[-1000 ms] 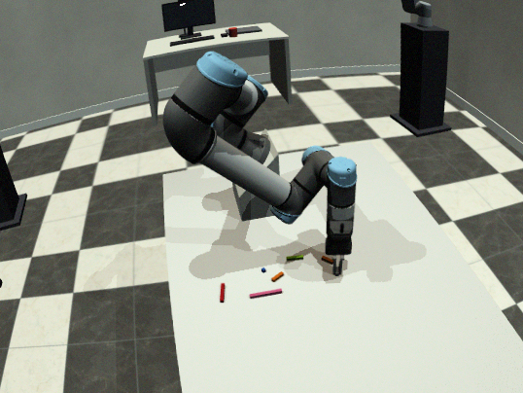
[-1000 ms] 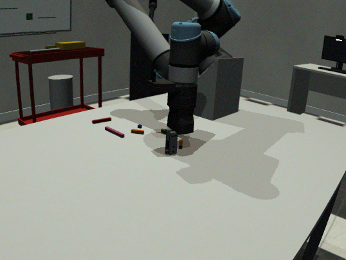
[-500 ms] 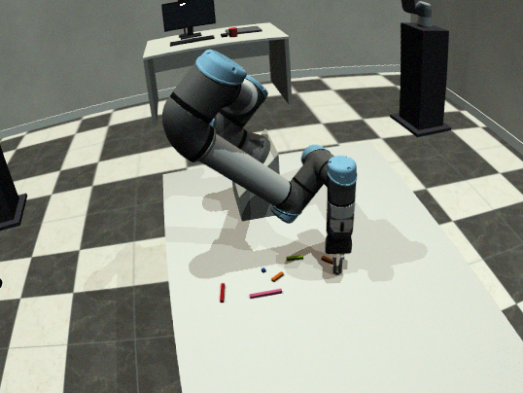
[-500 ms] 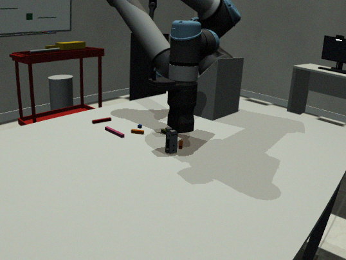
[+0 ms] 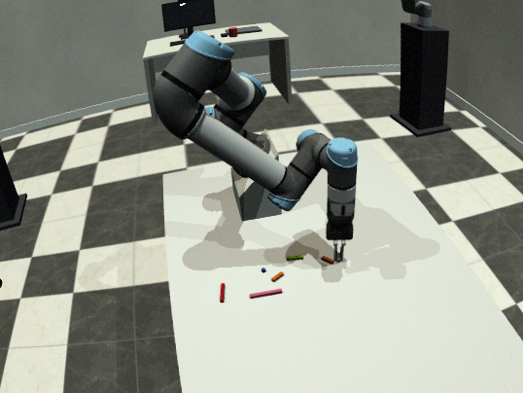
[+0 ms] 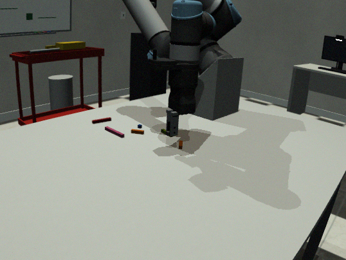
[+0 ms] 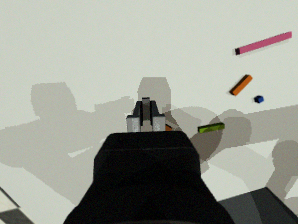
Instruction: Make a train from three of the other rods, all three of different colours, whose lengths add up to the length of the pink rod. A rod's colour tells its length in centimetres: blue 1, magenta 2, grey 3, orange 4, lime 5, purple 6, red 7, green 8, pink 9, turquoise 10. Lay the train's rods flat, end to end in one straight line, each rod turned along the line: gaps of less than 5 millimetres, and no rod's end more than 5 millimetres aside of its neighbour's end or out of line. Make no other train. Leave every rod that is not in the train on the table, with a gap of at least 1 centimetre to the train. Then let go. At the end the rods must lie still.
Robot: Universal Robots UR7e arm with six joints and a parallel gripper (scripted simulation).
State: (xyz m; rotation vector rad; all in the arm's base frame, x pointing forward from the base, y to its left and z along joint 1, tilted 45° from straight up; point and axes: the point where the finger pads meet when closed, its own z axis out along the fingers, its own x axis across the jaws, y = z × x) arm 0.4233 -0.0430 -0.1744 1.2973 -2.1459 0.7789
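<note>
My gripper [image 5: 340,257] [image 6: 172,131] [image 7: 146,108] points straight down just above the table and is shut on a short grey rod [image 7: 145,107], which shows between the fingers in the wrist view. An orange rod [image 5: 327,260] [image 6: 181,144] lies on the table right beside the fingers. A lime rod [image 5: 295,258] [image 6: 163,130] [image 7: 211,128] lies a little further to my right. Beyond it lie a second orange rod [image 5: 277,276] [image 6: 137,131] [image 7: 241,85], a small blue rod [image 5: 263,269] [image 6: 139,126] [image 7: 258,99], the pink rod [image 5: 265,293] [image 6: 114,131] [image 7: 263,43] and a red rod [image 5: 222,292] [image 6: 101,120].
The rods lie loosely scattered on the white table [image 5: 340,331], none touching another. The arm's grey base block [image 6: 222,87] stands on the table behind the gripper. A red cart [image 6: 58,53] and a desk [image 6: 316,80] stand off the table.
</note>
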